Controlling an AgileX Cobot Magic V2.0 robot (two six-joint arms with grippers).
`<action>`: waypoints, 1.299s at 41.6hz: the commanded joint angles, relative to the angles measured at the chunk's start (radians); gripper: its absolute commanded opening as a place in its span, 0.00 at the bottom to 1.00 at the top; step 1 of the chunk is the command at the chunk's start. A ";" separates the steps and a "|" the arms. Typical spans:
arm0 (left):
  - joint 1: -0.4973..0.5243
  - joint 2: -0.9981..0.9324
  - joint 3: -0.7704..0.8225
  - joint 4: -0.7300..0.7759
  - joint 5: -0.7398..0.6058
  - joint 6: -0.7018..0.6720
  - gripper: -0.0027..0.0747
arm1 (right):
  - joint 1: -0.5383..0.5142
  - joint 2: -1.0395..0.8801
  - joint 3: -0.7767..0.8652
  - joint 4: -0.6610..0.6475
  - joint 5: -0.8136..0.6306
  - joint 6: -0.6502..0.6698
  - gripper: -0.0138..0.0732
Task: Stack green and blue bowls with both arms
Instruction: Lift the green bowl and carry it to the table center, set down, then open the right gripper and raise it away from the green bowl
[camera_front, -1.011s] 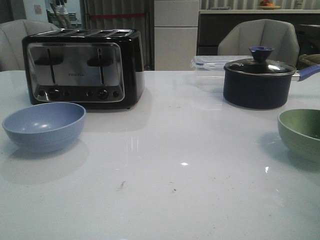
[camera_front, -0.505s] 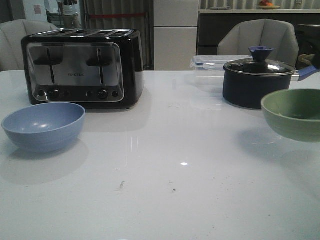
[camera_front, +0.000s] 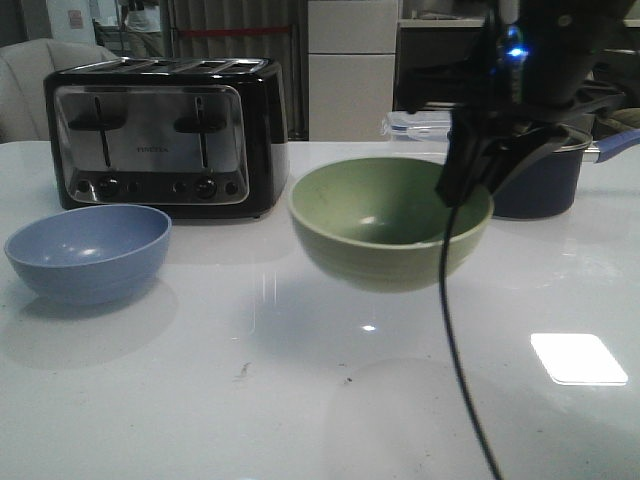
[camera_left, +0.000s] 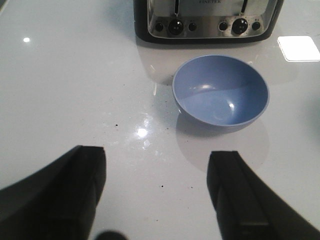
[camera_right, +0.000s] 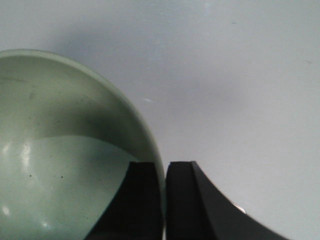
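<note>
White tabletop (camera_front: 150, 400) below: your right gripper (camera_right: 165, 175) pinches only the green bowl (camera_front: 385, 225)'s rim mid-frame; it could tip. Left gripper (camera_left: 157, 192), spread, faces the blue bowl (camera_left: 220, 92).

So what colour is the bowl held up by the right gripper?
Pale sage green: the round matte bowl, pinched at its rim by the right gripper, clearest in the front view.

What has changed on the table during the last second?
The right pincer, shut on the rim of the pale green smooth bowl, lifted it and carried it leftward to mid-table. The periwinkle blue bowl, chrome toaster and open left pincer stayed put.
</note>
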 joint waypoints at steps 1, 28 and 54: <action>-0.005 0.007 -0.028 -0.002 -0.078 -0.008 0.68 | 0.042 -0.010 -0.032 0.015 -0.068 -0.005 0.22; -0.005 0.007 -0.028 -0.002 -0.078 -0.008 0.68 | 0.086 0.098 -0.032 0.042 -0.175 -0.005 0.64; -0.005 0.009 -0.028 -0.002 -0.089 0.000 0.69 | 0.097 -0.472 0.303 -0.106 -0.195 -0.029 0.64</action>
